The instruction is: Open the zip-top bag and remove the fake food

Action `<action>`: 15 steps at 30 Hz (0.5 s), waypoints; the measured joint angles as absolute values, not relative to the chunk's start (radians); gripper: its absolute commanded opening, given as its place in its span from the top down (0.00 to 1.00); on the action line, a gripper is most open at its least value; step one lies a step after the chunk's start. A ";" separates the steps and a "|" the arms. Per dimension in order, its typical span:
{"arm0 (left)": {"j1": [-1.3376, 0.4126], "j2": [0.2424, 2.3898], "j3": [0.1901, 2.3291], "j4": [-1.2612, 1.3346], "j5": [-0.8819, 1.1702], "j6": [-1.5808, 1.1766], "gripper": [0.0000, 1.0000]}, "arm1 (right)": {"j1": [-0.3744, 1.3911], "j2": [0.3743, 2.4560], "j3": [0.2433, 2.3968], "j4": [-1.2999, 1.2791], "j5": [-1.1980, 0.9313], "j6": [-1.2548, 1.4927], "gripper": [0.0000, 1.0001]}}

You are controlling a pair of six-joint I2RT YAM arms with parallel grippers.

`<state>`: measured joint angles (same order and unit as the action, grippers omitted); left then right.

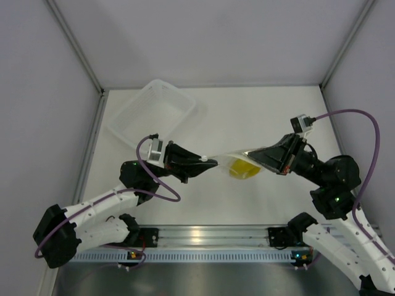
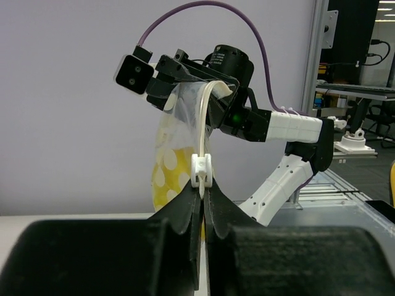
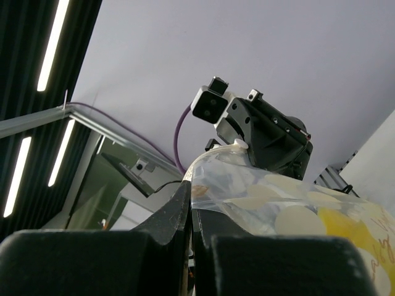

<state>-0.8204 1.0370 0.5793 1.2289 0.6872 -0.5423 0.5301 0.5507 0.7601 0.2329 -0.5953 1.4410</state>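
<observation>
The zip-top bag (image 1: 229,157) is hanging above the worktop (image 1: 259,117), left jaws clamping it by the white slider (image 2: 202,171), right jaws clamping the opposite edge, with the fake food (image 1: 242,169) sitting inside, unzipping likely only beginning.

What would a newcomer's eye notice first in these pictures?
A small clear plastic zip-top bag is held between the left tool and the right tool, at the centre. Inside it shows a bright yellow bumpy plastic lump. A translucent white rectangular tray sits far left.

Translucent white basket tray (image 1: 155,111) (askew, far left corner), white table (image 1: 247,203), grey walls (image 1: 216,37)
</observation>
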 measured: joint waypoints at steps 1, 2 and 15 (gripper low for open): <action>-0.821 1.037 0.579 1.229 0.687 -0.544 0.94 | 0.530 0.551 0.760 0.236 -0.596 1.442 1.00; -0.820 1.037 0.579 1.229 0.687 -0.545 0.94 | 0.530 0.550 0.760 0.240 -0.596 1.443 1.00; -0.821 0.994 0.547 1.138 0.635 -0.512 1.00 | 0.531 0.554 0.785 0.143 -0.571 1.288 0.26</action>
<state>-0.8211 0.9939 0.5468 1.1381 0.6346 -0.5117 0.5312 0.5537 0.7845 0.1432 -0.5713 1.2884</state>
